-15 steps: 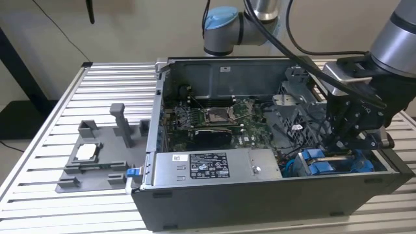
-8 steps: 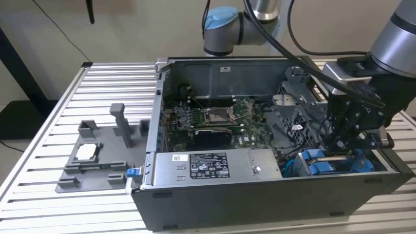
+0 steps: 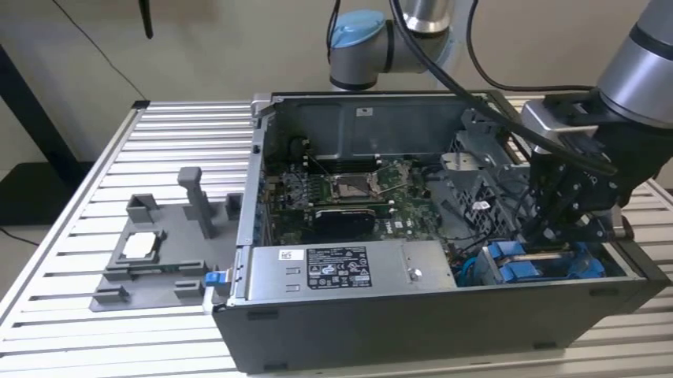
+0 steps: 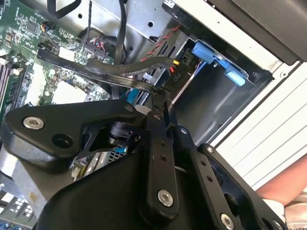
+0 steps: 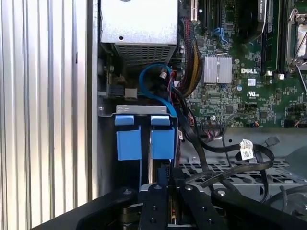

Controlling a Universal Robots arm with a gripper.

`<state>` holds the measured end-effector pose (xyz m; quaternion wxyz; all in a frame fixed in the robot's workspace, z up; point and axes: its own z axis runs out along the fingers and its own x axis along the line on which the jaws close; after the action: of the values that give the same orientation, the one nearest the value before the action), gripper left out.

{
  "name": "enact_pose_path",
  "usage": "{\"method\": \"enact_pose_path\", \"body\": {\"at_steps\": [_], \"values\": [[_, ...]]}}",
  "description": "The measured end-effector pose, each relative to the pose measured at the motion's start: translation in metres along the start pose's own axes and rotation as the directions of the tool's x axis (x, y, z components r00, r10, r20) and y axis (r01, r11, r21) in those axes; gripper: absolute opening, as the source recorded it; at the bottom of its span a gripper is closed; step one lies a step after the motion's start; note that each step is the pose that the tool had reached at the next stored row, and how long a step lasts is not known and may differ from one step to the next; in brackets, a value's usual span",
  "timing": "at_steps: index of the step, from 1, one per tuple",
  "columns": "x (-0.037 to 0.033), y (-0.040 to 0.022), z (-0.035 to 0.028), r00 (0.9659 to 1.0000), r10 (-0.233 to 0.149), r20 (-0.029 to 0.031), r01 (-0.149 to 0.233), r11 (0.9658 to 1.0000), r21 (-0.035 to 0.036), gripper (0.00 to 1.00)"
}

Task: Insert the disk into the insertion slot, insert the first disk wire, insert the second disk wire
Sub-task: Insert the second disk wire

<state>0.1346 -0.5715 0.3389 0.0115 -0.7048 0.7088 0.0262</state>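
My gripper (image 3: 554, 236) sits low inside the open computer case (image 3: 421, 331), at the 4 o'clock corner of the case in the exterior view. It is directly over the insertion slot (image 3: 541, 264), the metal bay with blue plastic tabs at that corner. In the first wrist view the gripper (image 5: 165, 191) reaches down just in front of the two blue tabs (image 5: 144, 139) of the slot (image 5: 144, 111). Its fingers (image 5: 154, 203) stand close together, clenched on something thin at the tips. In the second wrist view the gripper (image 4: 160, 103) meets a flat black wire (image 4: 124, 69) that curves across from the circuit board (image 4: 29, 57). I cannot tell whether the wire is actually pinched or only touching.

The disk itself is not clearly distinguishable. The blue parts in the slot may be its bracket, but its grey body and label are hidden by the bay and by my gripper.

A blue wire (image 5: 153, 81) loops beside the slot toward the silver power supply box (image 5: 139, 24). In the exterior view the power supply (image 3: 347, 268) lies along the near side of the case. A grey plastic tray (image 3: 158, 260) with upright posts rests on the ribbed metal surface (image 3: 105, 157), at 9 o'clock from the case and apart from it. A small square silver chip (image 3: 140, 246) lies in the tray
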Motion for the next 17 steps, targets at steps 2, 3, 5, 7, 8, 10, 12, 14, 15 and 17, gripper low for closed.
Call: {"method": "enact_pose_path", "body": {"at_steps": [2,3,5,7,8,10,12,14,15,17], "values": [[0.0,0.0,0.0,1.0,0.008,-0.0005,-0.008,1.0,-0.0005,0.16],[0.0,0.0,-0.0001,0.9999,0.011,-0.0007,-0.011,0.9999,-0.0005,0.16],[0.0,0.0,0.0002,0.9998,0.018,-0.0009,-0.018,0.9998,-0.0018,0.16],[0.0001,0.0,0.0016,0.9997,0.026,-0.0004,-0.026,0.9997,-0.0034,0.16],[0.0002,-0.0001,0.0021,0.9995,0.03,-0.0007,-0.03,0.9995,-0.004,0.16],[0.0003,-0.0001,0.0026,0.9993,0.036,-0.0007,-0.036,0.9993,-0.004,0.16],[0.0006,-0.0001,0.003,0.9992,0.039,0.0001,-0.039,0.9992,-0.004,0.16],[0.0009,-0.0001,0.0029,0.9991,0.043,0.0014,-0.043,0.9991,-0.0044,0.17],[0.0009,-0.0001,0.0025,0.999,0.045,0.0018,-0.045,0.999,-0.0051,0.17],[0.001,-0.0001,0.001,0.9988,0.049,0.0032,-0.049,0.9988,-0.0063,0.24]]}}
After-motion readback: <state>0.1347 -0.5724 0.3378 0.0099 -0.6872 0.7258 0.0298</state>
